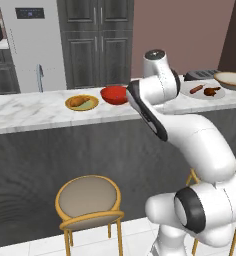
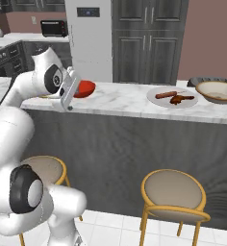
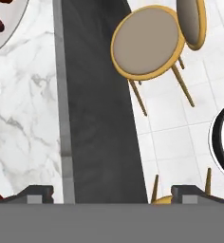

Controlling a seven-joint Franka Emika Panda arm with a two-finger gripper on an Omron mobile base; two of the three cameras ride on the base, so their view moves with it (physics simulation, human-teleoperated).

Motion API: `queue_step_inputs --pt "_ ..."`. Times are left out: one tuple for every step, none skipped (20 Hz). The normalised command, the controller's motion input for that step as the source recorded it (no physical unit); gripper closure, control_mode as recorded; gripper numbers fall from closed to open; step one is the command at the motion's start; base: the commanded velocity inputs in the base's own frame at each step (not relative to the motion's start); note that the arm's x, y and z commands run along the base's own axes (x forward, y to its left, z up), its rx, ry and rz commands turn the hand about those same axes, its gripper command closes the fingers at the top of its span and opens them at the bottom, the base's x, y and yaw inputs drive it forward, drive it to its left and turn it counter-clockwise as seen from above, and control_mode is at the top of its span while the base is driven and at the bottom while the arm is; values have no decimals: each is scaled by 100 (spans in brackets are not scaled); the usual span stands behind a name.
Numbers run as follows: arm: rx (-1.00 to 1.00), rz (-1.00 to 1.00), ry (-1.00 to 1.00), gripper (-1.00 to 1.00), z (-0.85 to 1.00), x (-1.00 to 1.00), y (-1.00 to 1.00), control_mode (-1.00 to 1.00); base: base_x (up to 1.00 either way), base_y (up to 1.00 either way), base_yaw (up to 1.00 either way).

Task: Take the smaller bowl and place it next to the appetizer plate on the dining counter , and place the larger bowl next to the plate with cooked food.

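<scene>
A long white-marble, dark-fronted dining counter [image 1: 30, 115] crosses the left base view; at its centre the glossy red smaller bowl [image 1: 114, 95] sits just beside the yellow-green appetizer plate [image 1: 82, 102], apparently already delivered. In the right base view's upper right, the wide cream larger bowl [image 2: 218, 92] rests beside the white plate of cooked meat [image 2: 172, 97]. In the hand view the pincer [image 3: 112, 192] gapes wide, empty, over the counter's edge.

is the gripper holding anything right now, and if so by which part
Nothing is held. The gripper is open with only counter edge and floor between its tips; the smaller bowl sits on the dining counter beside the appetizer plate.
</scene>
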Motion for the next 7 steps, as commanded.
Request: queue_step_inputs --pt "0 0 -21 -100 26 -100 -36 -100 0 0 0" --pt "0 0 -20 -100 27 -100 -35 -100 0 0 0" --pt "0 0 -16 -100 26 -100 -34 -100 0 0 0" --pt "0 0 -13 -100 26 -99 -31 -100 0 0 0" --pt "0 0 -11 -100 24 -90 -26 -100 0 0 0" --pt "0 1 -7 -100 23 -73 -21 -100 0 0 0" --pt "0 3 -4 -100 24 -58 -20 -100 0 0 0"
